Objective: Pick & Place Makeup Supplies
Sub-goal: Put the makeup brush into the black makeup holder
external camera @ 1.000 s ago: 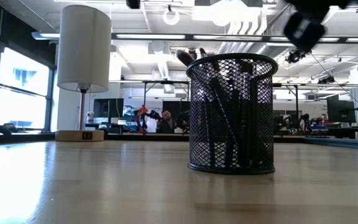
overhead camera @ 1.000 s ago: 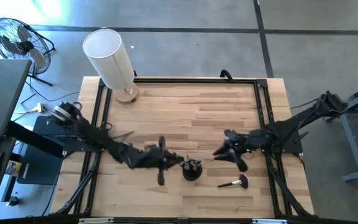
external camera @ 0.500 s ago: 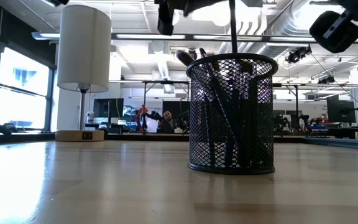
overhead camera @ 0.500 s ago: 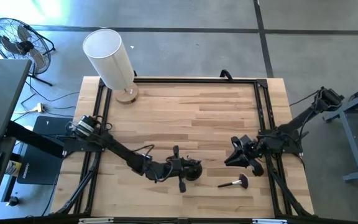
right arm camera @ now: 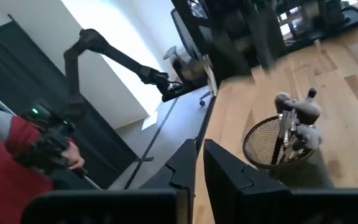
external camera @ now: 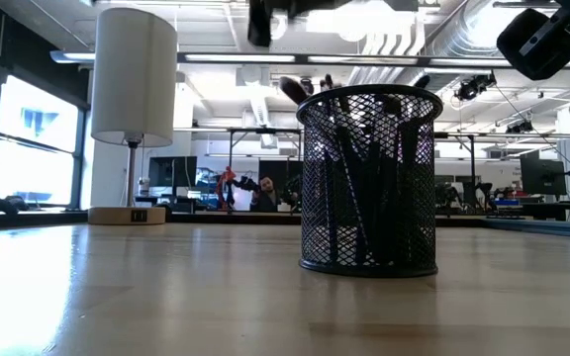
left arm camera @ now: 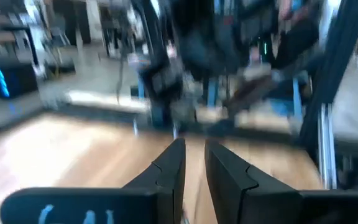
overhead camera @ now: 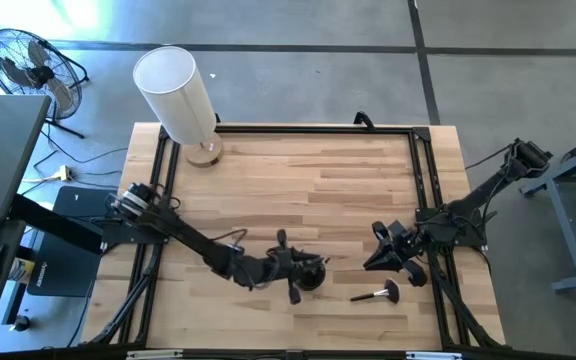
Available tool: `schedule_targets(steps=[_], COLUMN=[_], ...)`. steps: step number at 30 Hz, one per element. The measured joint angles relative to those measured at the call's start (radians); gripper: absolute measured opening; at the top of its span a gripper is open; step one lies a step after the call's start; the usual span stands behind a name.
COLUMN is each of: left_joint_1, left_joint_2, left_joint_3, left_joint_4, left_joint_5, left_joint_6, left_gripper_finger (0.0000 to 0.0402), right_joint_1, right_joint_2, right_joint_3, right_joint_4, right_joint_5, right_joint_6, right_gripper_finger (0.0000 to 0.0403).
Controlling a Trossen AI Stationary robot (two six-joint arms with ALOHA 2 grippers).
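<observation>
A black mesh cup (external camera: pixel 369 183) stands upright on the wooden table (external camera: pixel 166 297), holding several makeup brushes (external camera: pixel 349 168) whose heads protrude above its rim. A white cylindrical lamp (external camera: pixel 134 79) on a wooden base stands farther back at the left. Dark robot parts hang along the upper edge above the cup.

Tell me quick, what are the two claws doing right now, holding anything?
Left gripper: above the mesh cup, fingers nearly closed, nothing visible between them.
Right gripper: near the table's right edge, fingers nearly closed, empty.
</observation>
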Motion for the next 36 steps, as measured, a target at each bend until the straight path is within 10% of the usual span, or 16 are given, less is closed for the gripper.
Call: schedule_targets(steps=[8, 17, 25, 36], left_joint_1=[0.011, 0.115, 0.235, 0.444], left_joint_2=[-0.193, -0.321, -0.520, -0.944], left_joint_3=[0.001, -0.076, -0.378, -0.579], left_joint_4=[-0.225, -0.777, -0.634, -0.727], left_joint_5=[-0.075, 0.306, 0.535, 0.745], left_joint_6=[0.081, -0.185, -0.130, 0.084], left_gripper_finger=[0.0053, 0.0002, 0.0001, 0.0000], right_joint_1=[-0.001, -0.001, -0.025, -0.072], right_joint_2=[0.000, 0.023, 0.237, 0.622], right_joint_3=[0.000, 0.004, 0.229, 0.685], right_joint_4=[-0.004, -0.058, -0.498, -1.219], right_joint_5=[0.074, 0.268, 0.378, 0.200], right_joint_6=[-0.019, 0.025, 0.368, 1.235], right_gripper_finger=[0.0025, 0.0003, 0.0001, 0.0000])
